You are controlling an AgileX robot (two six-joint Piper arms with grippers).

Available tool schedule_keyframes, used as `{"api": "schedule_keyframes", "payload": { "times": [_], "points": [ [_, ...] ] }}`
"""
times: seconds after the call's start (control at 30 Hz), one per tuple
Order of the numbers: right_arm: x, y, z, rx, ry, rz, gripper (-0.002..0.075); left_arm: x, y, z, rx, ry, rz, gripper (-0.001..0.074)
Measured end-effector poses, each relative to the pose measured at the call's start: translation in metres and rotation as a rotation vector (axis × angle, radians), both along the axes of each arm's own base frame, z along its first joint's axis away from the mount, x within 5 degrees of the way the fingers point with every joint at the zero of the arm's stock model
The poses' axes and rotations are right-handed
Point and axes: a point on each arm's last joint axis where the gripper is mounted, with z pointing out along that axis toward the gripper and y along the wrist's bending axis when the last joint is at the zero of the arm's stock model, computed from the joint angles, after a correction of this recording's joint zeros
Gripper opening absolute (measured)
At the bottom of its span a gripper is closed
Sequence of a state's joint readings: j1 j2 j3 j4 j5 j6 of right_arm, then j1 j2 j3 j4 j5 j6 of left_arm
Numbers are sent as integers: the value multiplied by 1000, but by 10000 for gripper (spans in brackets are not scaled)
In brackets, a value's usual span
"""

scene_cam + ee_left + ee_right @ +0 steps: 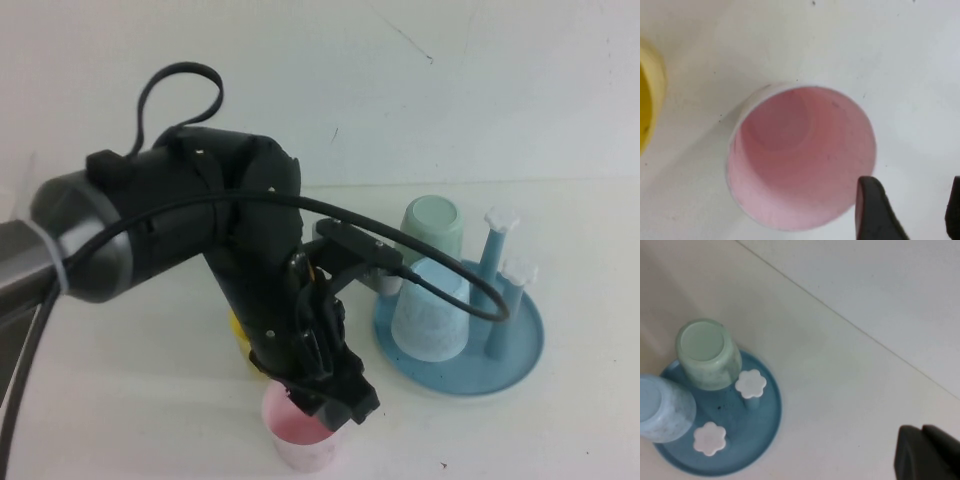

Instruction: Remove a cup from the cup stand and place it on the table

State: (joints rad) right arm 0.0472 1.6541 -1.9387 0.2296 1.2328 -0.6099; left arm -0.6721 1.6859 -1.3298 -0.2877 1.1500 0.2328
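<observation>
Cup (300,432) stands upright on table (120,420), w/ left gripper (907,212) just above its rim, fingers apart & holding nothing. Yellow cup (649,97) sits beside it; cup stand (520,355) nearby. Right gripper (927,452) hangs over bare table beside stand, fingers look closed.

Robot test setup, lab-like: bare white bench (120,400) against a plain white wall (400,80), holding only a blue cup stand (520,350) and plastic cups.
</observation>
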Motion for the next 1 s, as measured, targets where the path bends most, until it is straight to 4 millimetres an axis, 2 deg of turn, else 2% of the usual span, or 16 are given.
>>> {"api": "schedule_keyframes", "payload": {
  "times": [0.1,0.23,0.33,0.4,0.5,0.67,0.87,1.0],
  "points": [
    [-1,0,1,2,-3,1,-1,-6,5,20,-48,-56,0,245],
    [-10,0,10,1,-31,3,-1,-17,10,56,-196,-187,2,73],
    [-29,-1,27,-4,-88,13,-1,-27,16,87,-326,-317,27,22],
    [-48,-2,38,-9,-122,21,-1,-35,25,104,-395,-404,49,10],
    [-74,-4,42,-22,-138,22,-1,-49,38,119,-473,-520,81,4],
    [-116,-8,26,-36,-145,10,-1,-73,66,121,-578,-696,146,2],
    [-162,-12,-17,-47,-244,-12,-1,-107,100,104,-686,-858,221,0],
    [-195,-15,-52,-52,-325,-27,-1,-123,117,91,-736,-941,253,-1]
  ]
}}
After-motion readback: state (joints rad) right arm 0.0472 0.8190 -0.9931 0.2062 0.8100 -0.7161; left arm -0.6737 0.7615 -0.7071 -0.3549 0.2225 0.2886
